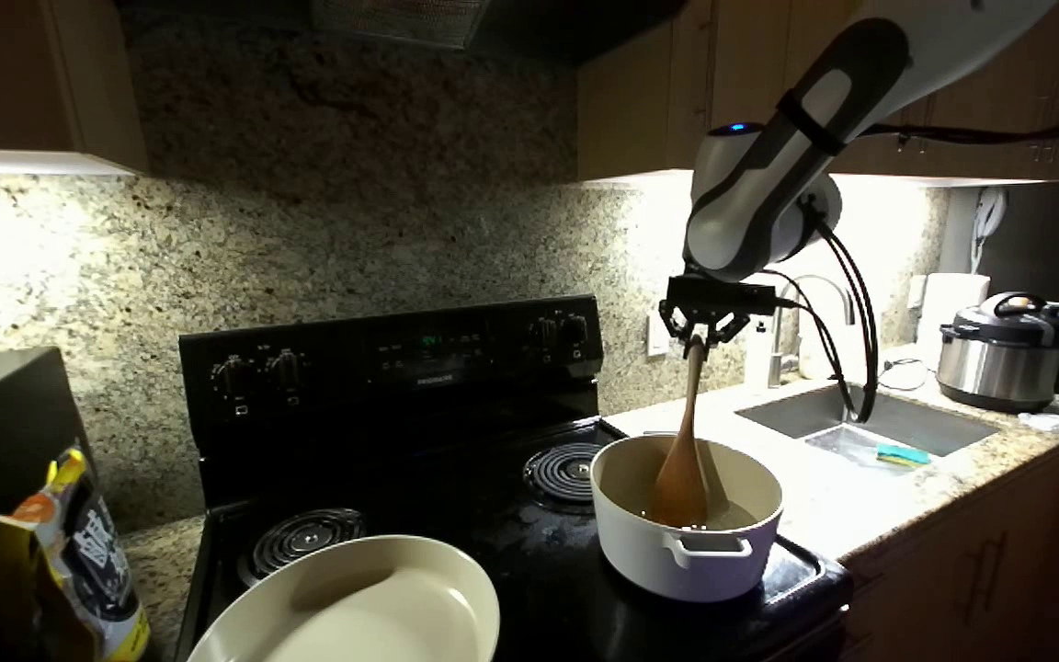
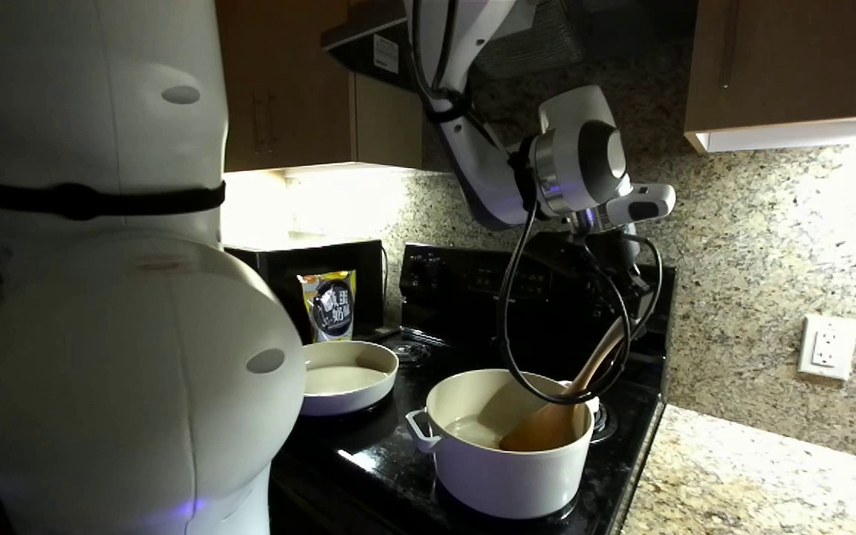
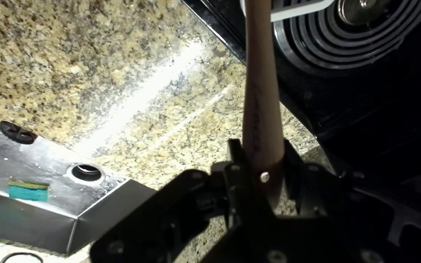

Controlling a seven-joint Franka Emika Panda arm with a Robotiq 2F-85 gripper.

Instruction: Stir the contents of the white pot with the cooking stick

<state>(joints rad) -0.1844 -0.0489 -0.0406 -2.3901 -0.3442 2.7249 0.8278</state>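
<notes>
The white pot [image 1: 667,556] stands on the stove's front burner beside the counter; it also shows in an exterior view [image 2: 506,483]. The cooking stick [image 1: 679,483], a wooden spoon, has its broad head down inside the pot and its handle rising, tilted; its head also shows in an exterior view [image 2: 547,429]. My gripper [image 1: 697,342] is above the pot, its fingers [image 3: 261,151] closed on the handle's upper end. A pale glossy surface, perhaps liquid, shows at the pot's bottom. No orange-brown food mass shows. In the wrist view all that shows of the pot is its white handle [image 3: 302,9].
A shallow white pan [image 1: 382,621] sits on the stove. A coil burner [image 1: 566,471] is behind the pot. A snack bag [image 2: 335,306] stands by the microwave. A sink [image 1: 870,423] and a steel cooker [image 1: 998,368] are beyond. A cable loop [image 2: 506,305] hangs over the pot.
</notes>
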